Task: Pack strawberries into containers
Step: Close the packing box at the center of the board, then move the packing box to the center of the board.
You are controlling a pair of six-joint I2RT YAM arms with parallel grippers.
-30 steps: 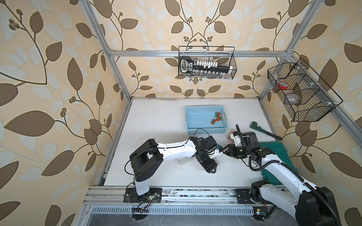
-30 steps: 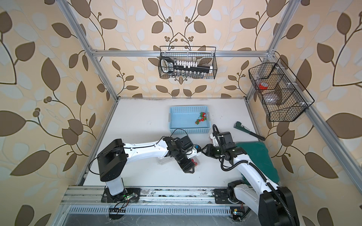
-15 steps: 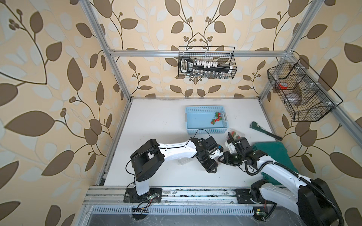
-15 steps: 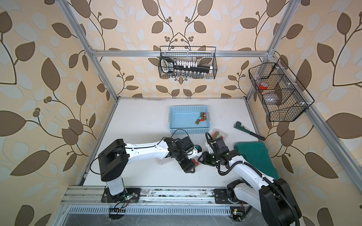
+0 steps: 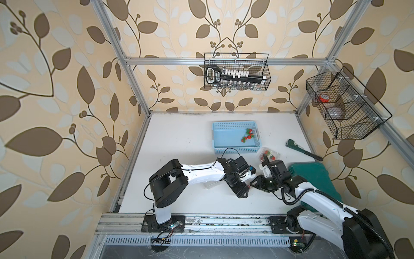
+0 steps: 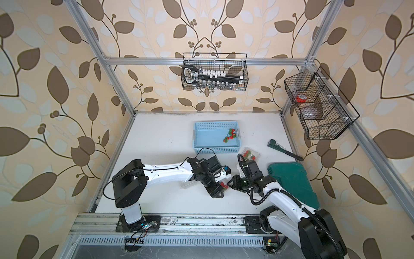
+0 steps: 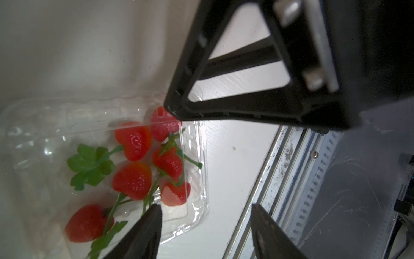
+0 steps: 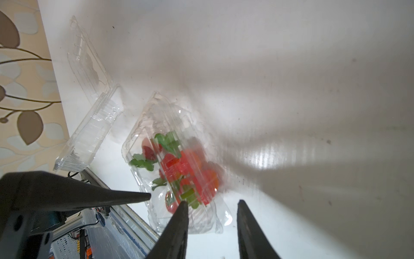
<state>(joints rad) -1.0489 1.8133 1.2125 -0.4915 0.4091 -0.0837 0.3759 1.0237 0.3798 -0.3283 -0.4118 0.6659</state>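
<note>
Has brought the right claw (image 8: 212, 203) forward and inward over the last second, away from the filled clamshell (image 5: 270, 154) at the blue basket's (image 5: 235, 149) front corner, to meet the left claw (image 7: 206, 207) at the container (image 8: 156, 116) close to the middle of the table's (image 5: 179, 139) front edge. Has drawn its fingers slightly closer, yet keeps them apart, with the container's near corner in the gap and nothing clearly pinched. Has kept the left claw in place, spread too, straddling a rim corner without squeezing. Shows six strawberries (image 7: 132, 183) inside under a lowered lid; probably lid-pressing next, hence a second box nearly packed. Leaves a few berries (image 5: 247, 135) in the basket and an empty open clamshell (image 8: 91, 130) waiting, largely hidden beneath the left arm from above. Cannot tell snapped from merely resting: blurred in the right wrist view, barely visible between the claws in both top views.
</note>
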